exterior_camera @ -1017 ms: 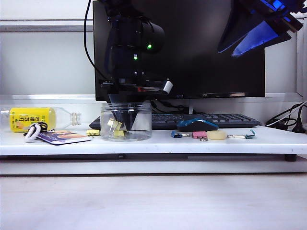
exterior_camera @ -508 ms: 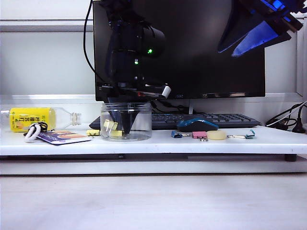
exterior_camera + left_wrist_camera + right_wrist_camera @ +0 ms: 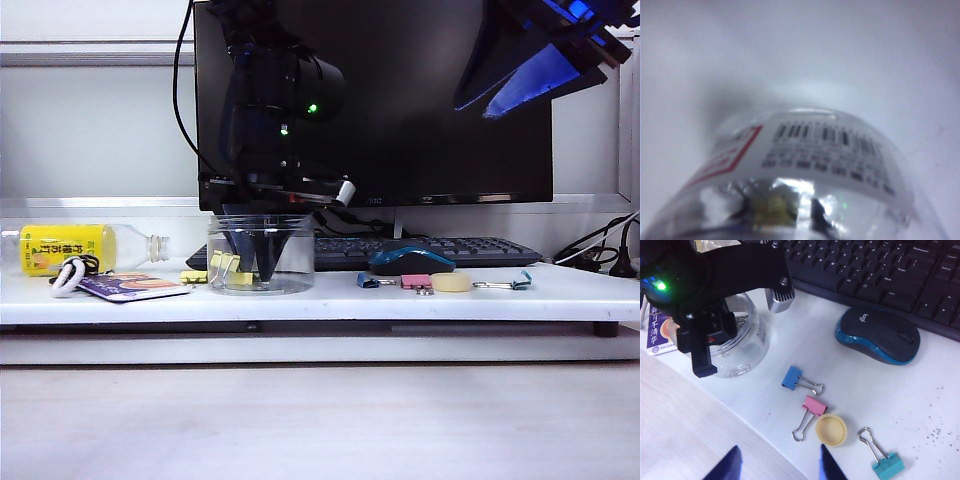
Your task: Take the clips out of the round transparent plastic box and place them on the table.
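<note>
The left claw (image 3: 268, 262) has been lowered deeper into the round transparent plastic box (image 3: 262, 254) on the worktop (image 3: 320, 297), toward the clips (image 3: 228, 266), which have been nudged against the wall. Its jaws are partly apart. The right claw (image 3: 779, 463), partly open, is held high above the worktop's front edge.

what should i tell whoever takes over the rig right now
Left gripper: reaching down inside the round transparent plastic box; whether its jaws hold anything cannot be told.
Right gripper: jaws open, empty, raised above the table's right side.
Clips: pale-yellow ones lie in the box; one lies on the table just left of it.
Done: at most that one clip out.
Left: lift out the remaining clips and set them on the table.
</note>
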Controlling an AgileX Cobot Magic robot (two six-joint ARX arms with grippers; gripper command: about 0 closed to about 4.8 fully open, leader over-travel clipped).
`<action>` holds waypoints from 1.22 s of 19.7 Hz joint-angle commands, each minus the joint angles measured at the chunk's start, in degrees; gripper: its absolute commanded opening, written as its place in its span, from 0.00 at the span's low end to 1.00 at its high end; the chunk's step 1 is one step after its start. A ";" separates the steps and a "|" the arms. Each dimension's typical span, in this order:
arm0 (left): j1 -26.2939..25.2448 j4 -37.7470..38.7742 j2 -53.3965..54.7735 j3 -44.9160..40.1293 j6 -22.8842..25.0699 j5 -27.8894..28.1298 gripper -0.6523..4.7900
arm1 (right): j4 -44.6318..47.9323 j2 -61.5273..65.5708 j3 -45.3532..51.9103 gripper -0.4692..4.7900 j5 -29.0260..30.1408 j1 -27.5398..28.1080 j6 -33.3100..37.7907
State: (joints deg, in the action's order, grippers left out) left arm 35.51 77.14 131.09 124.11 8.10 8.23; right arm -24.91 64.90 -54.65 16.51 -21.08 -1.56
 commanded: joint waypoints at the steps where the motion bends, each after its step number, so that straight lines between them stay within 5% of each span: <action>1: 0.20 -0.11 1.42 0.13 -0.22 0.15 0.40 | 0.74 -0.20 -0.35 0.47 0.15 -0.02 -0.20; 3: 0.55 -0.17 2.29 0.13 -0.17 0.13 0.39 | 0.74 -0.20 -0.35 0.47 0.15 -0.02 -0.22; 5: 1.07 -0.87 2.82 0.13 0.04 0.15 0.28 | 0.74 -0.20 -0.35 0.47 0.15 -0.02 -0.22; 24: 2.60 1.88 -0.92 10.29 -0.22 0.13 0.28 | 0.76 -0.15 -0.33 0.47 0.15 -0.02 -0.20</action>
State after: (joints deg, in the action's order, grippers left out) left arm 37.78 78.67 131.20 134.15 8.01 8.38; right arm -24.86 64.90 -54.65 16.51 -21.08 -1.56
